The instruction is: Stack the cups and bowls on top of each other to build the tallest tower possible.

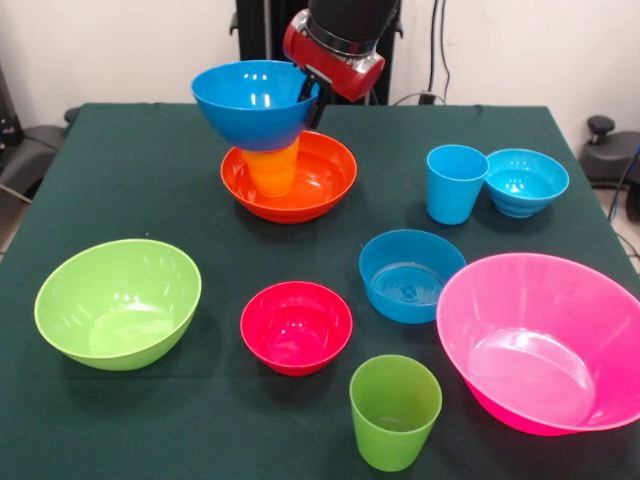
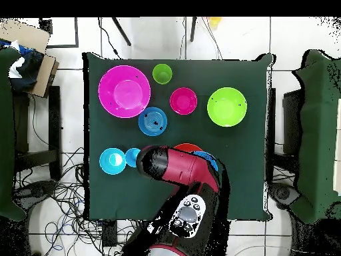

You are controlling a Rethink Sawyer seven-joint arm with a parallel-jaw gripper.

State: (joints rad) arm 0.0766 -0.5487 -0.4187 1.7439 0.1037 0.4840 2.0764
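Observation:
My gripper (image 1: 314, 97) is shut on the right rim of the large blue bowl (image 1: 254, 101). It holds the bowl upright on or just above the orange cup (image 1: 272, 168); I cannot tell if they touch. The cup stands in the wide orange bowl (image 1: 297, 180) at the far middle of the table. In the overhead view the arm (image 2: 176, 170) hides the gripper and cup; only rims of the orange bowl (image 2: 188, 147) and the blue bowl (image 2: 209, 159) show.
On the green cloth stand the light blue cup (image 1: 455, 183), small turquoise bowl (image 1: 526, 181), medium blue bowl (image 1: 410, 275), large pink bowl (image 1: 545, 340), small red bowl (image 1: 296, 327), green cup (image 1: 394, 411) and lime green bowl (image 1: 118, 303).

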